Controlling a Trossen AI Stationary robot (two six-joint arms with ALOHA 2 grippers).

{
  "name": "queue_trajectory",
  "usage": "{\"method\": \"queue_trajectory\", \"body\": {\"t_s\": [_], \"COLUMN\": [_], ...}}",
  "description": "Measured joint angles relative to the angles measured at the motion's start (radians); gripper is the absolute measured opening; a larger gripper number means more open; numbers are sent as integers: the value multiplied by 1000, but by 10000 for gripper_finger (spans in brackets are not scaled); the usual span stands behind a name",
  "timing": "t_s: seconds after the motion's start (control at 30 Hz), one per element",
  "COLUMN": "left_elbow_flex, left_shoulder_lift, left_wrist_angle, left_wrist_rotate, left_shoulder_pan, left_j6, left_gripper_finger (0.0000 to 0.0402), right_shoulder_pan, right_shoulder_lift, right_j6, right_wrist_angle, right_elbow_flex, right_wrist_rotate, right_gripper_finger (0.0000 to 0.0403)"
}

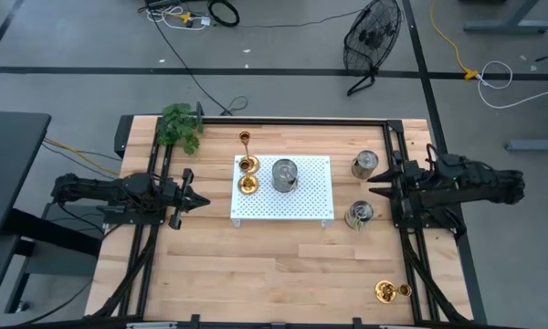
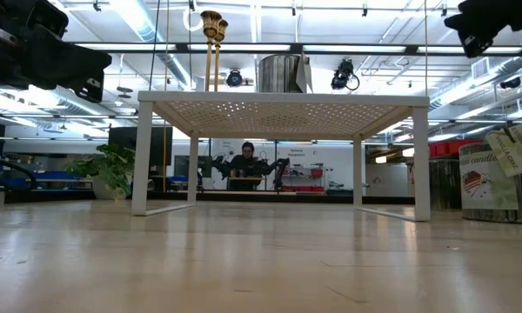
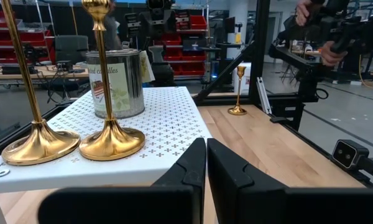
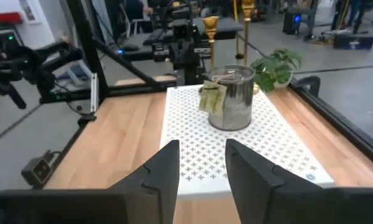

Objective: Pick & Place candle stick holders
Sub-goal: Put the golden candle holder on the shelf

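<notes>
Dark left gripper (image 3: 205,163) fingers pressed together, empty, facing two shiny brass candle stick holders (image 3: 112,140) with flared bases on a perforated white stand (image 3: 168,118). Right gripper (image 4: 202,165) parted, empty.

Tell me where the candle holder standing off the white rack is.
In the high view, the candle holder stands near the table's front right corner, well apart from the white rack.

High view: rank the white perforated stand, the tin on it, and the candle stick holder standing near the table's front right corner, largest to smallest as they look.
1. white perforated stand, clearly largest.
2. tin.
3. candle stick holder standing upright; close to the tin in extent, so the last two places are unsure.
</notes>
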Motion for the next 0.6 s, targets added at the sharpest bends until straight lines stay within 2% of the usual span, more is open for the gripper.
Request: {"method": "queue_trajectory", "body": {"t_s": [0.3,0.6], "left_elbow_flex": [0,0], "left_shoulder_lift": [0,0], "left_wrist_angle": [0,0], "left_wrist_rotate": [0,0], "left_shoulder_pan": [0,0], "left_j6": [0,0], "left_gripper_finger": [19,19], "right_shoulder_pan": [122,266], "right_shoulder_lift": [97,206], "right_j6": [-47,-63], "right_wrist_angle": [12,16], "right_elbow_flex": [58,58], "right_wrist_rotate": [139,128], "right_gripper_finger": [176,220]}}
